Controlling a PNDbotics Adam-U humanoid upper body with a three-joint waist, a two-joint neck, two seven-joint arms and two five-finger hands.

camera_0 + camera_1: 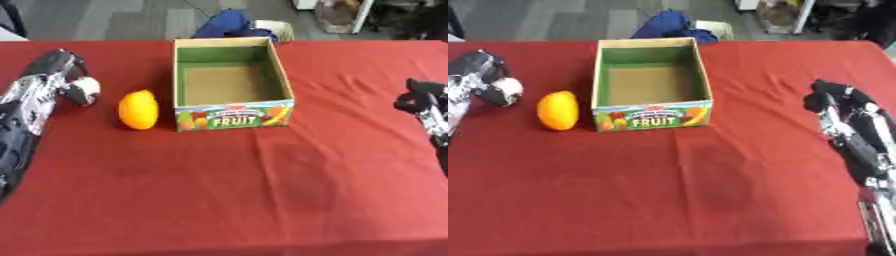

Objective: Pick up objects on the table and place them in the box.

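Orange fruit [138, 109] lies beside the box [233, 115]; left hand [68, 80] nearby, fingers curled, holding a white object; right hand [837, 102] far right, fingers open, empty.

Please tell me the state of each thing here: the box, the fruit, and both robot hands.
box: open at the top, upright, nothing inside
orange fruit: on the red table, left of the box, untouched
left robot hand: fingers curled, holding a white object, left of the fruit
right robot hand: fingers open, holding nothing, far right
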